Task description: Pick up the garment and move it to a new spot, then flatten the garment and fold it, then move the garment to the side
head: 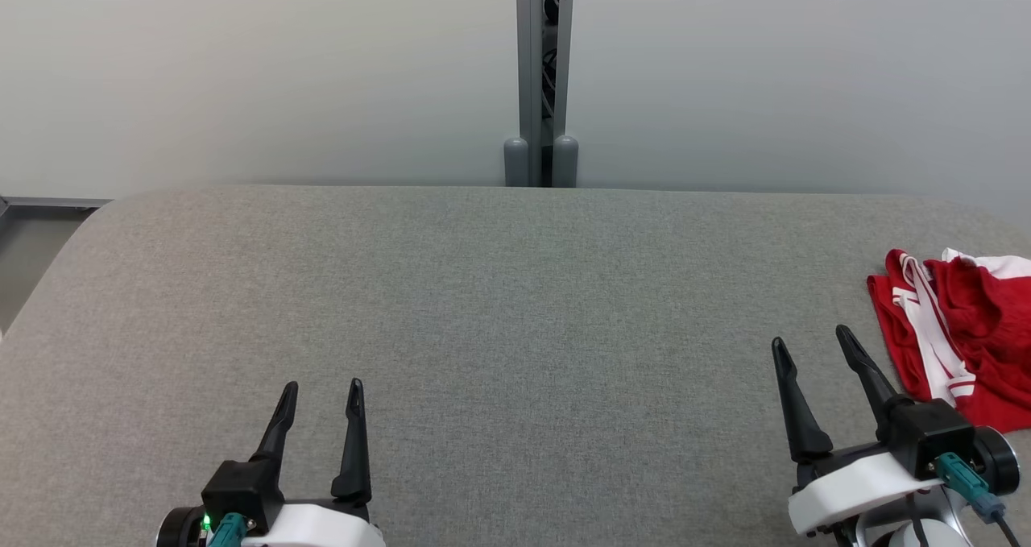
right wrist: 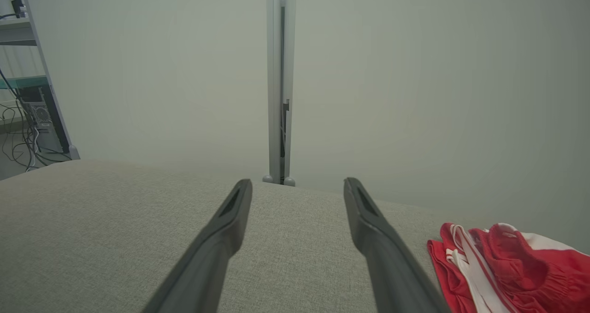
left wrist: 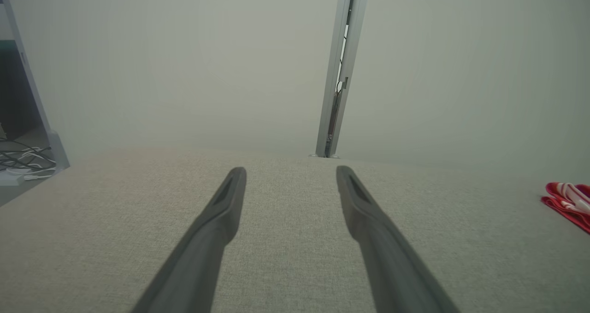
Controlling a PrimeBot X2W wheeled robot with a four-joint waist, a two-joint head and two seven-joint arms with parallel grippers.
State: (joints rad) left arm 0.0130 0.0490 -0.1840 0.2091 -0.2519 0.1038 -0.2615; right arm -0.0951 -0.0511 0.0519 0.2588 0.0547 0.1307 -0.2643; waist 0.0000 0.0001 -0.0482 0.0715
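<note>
One garment (head: 966, 329), red with white stripes and white trim, lies bunched in loose folds at the right edge of the grey fabric surface (head: 483, 289), running out of the head view on that side. Nothing holds it or touches it.

Two tools are over the near edge of the surface, one by each near corner. The left tool (head: 322, 386) is released, its two dark fingers (head: 353, 442) spread apart with bare cloth between them, well apart from the garment. The right tool (head: 810, 337) is likewise released, two fingers parted and gripping nothing. It sits near the garment, which lies just beyond and to the right of its right finger without contact. In the right wrist view the garment (right wrist: 507, 267) lies low at the right, beside that finger.

Behind the far edge stands one grey post (head: 541, 88) with two rounded caps at its foot, between two pale wall panels (head: 242, 72)
</note>
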